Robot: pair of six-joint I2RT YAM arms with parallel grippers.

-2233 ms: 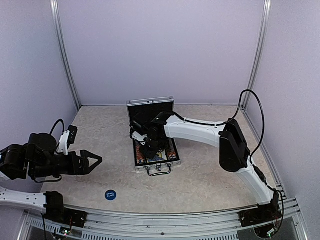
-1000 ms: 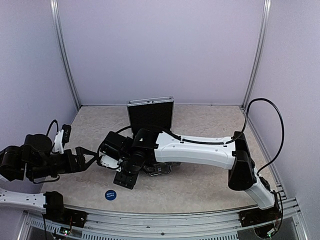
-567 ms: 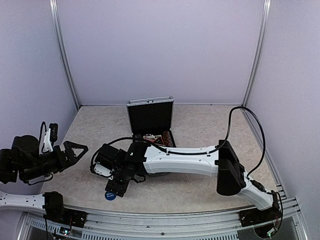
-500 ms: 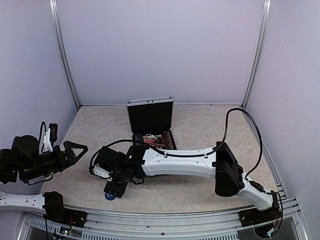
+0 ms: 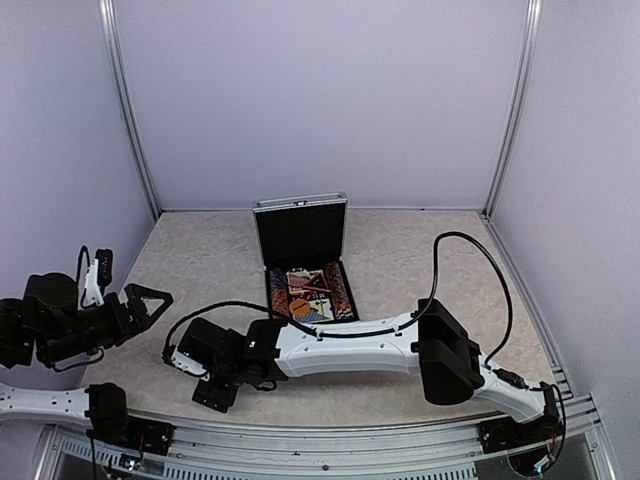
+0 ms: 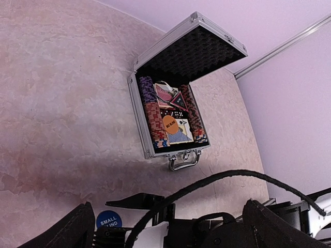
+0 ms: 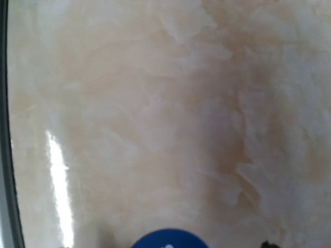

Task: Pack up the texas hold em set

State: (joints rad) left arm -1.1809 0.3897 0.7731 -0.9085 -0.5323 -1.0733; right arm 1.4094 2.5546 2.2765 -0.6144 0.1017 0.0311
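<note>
Left arm (image 5: 55, 325) sits folded at the left side, with the left gripper (image 5: 152, 299) levelled inward, its jaws spread wide and holding nothing. Right arm (image 5: 340, 347) is stretched low across to the left. Right gripper (image 5: 214, 393) points down near the front edge; its jaws are open.

The right wrist view is blurred, and its bottom edge cuts off the blue disc (image 7: 168, 239), so the lettering cannot be read. From above, the right claw (image 5: 212, 392) hides that disc, and its jaws stand apart.
</note>
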